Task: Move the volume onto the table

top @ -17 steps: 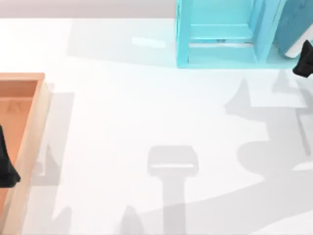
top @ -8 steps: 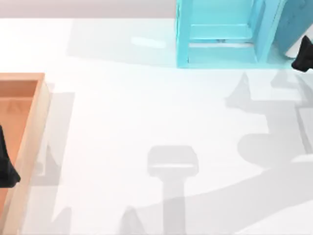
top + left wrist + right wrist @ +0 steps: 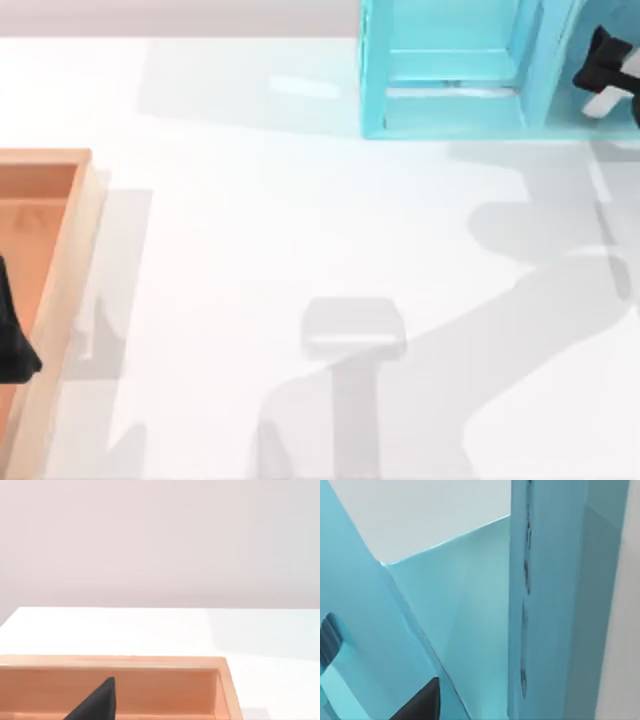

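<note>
The volume leans in the right-hand compartment of the cyan shelf unit at the back right, and its white-grey page edge peeks out below my right gripper. That gripper is open, reaching into the compartment right at the volume and covering most of it. I cannot tell whether it is touching. In the right wrist view one dark fingertip sits close against teal surfaces beside a shelf post. The white table spreads in front of the shelf. My left gripper stays parked, open, at the left edge.
An orange-brown wooden tray with a raised rim lies at the table's left edge, under the left gripper. It is the same tray in the left wrist view, with a fingertip above it. Arm shadows cross the table.
My right gripper has moved from in front of the shelf's right end back into the right compartment, onto the volume. The left arm has not moved.
</note>
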Robot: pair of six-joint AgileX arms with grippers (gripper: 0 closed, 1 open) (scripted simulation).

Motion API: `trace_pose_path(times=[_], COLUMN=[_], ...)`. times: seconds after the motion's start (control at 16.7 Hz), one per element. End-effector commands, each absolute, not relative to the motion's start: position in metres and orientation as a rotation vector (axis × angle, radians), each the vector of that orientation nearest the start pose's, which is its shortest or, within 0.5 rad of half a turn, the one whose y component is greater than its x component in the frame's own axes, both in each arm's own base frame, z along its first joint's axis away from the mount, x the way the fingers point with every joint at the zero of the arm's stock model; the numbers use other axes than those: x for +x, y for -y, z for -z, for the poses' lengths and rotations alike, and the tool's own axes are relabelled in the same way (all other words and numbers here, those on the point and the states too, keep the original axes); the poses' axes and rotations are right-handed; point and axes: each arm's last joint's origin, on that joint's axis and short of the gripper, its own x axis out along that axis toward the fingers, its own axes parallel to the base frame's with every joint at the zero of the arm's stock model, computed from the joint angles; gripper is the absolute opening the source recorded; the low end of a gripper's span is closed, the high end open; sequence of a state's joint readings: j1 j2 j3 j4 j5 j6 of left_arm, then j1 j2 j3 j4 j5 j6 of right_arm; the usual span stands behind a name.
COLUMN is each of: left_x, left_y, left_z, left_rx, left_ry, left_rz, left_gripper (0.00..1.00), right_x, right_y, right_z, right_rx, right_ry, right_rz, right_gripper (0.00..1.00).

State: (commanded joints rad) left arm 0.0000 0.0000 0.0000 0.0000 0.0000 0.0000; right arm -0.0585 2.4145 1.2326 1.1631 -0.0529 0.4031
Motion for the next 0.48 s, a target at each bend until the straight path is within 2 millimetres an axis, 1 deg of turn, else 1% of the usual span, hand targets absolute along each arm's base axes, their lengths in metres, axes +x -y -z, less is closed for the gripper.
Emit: trace_pose_path(times=[0.12,0.3,0.48], left_x=[0.1057,0.1057,0.1057], left_y=[0.0012,0.0012,0.0012], left_z=[-0.16,-0.16,-0.16], left_rx=[0.0,0.0,0.0], left_ry=[0.0,0.0,0.0], left_rz=[0.0,0.0,0.0], left_gripper=[1.0,1.0,1.0], right_x=[0.4738,0.4738,0.4738], right_y=[0.0205,0.0205,0.0205], right_z=[-0.069,-0.069,-0.069], right_rx=[0.393,0.393,0.393], right_ry=[-0.026,-0.026,-0.026], right_rz=[-0.017,-0.017,-0.017], right_gripper=[1.0,1.0,0.77])
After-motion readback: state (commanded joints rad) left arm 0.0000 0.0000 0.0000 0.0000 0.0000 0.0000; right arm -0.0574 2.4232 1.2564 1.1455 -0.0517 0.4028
